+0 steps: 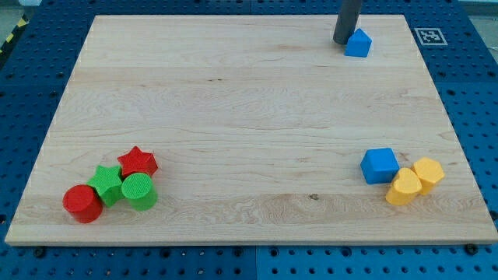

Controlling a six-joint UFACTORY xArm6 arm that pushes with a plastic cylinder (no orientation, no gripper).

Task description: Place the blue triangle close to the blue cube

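My tip [343, 42] is seen apparently touching the small blue wooden triangle block's [358, 43] left; the blue wooden cube [379, 165] lies well below; no gripper is fitted

The rod [346, 19] comes down from the view's top edge, upright and dark — only its lower stretch shows, no arm above it. My tip [342, 42] sits low at the board's far side, right of centre — just left of the blue triangle [359, 43], touching or nearly so.
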